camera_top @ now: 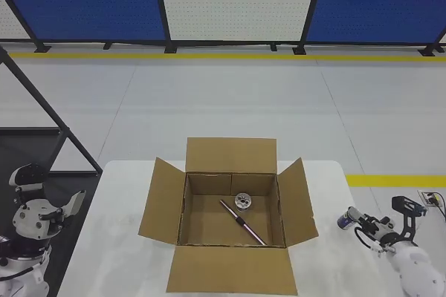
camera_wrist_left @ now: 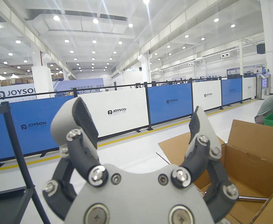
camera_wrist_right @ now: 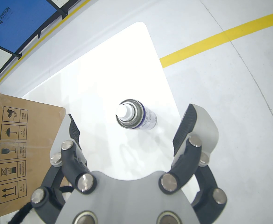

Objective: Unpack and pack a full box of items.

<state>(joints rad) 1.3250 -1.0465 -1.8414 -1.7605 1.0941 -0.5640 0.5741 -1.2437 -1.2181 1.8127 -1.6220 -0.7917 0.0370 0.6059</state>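
Both wide: left gripper, right gripper; brown box flaps splayed; can upright.

1. The left gripper has a pale grey metal palm plate, black linkages, silver round-head screws and grey-backed fingers with black ribbed pads.
2. The right gripper is built the same, with a black braided cable at its base.
3. The left arm and right arm, on either side of the open brown cardboard box, have glossy white shells with black joints.
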